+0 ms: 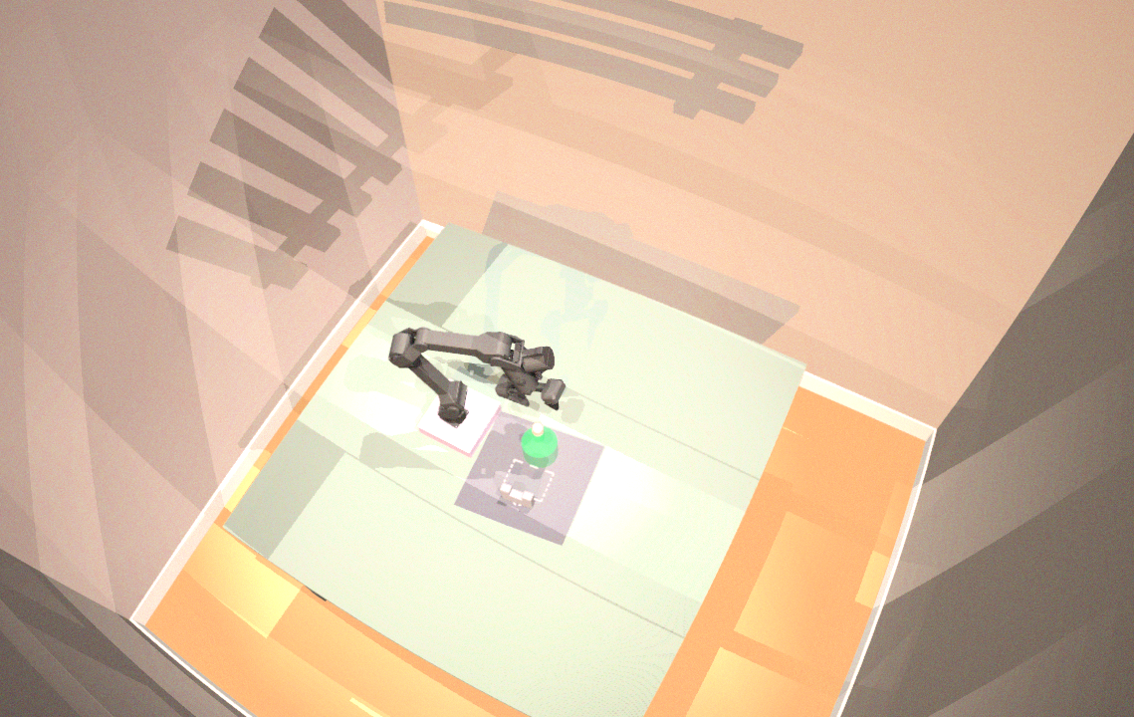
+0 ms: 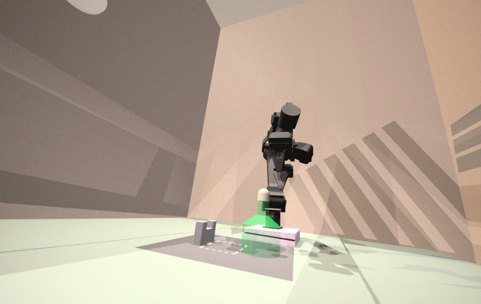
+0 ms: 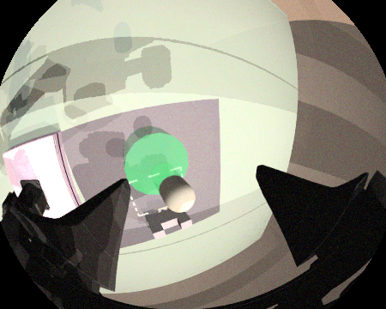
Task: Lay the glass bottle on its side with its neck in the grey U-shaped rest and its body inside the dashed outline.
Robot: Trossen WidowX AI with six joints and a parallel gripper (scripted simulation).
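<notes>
Seemingly below the wide, empty hand (image 1: pixel 533 398) (image 3: pixel 193 178); the glass bottle (image 1: pixel 540 444) (image 2: pixel 261 236) (image 3: pixel 156 163) stands upright.

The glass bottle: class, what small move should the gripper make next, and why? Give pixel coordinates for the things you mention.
Probably a small sideways shift to centre the open gripper (image 1: pixel 540 404) (image 2: pixel 279 179) (image 3: pixel 193 178) on the glass bottle (image 1: pixel 540 448) (image 2: pixel 261 240) (image 3: pixel 156 150) before any lowering: the bottle stands upright, ungripped, and in the wrist view sits nearer the left-hand finger, which could knock it.
</notes>
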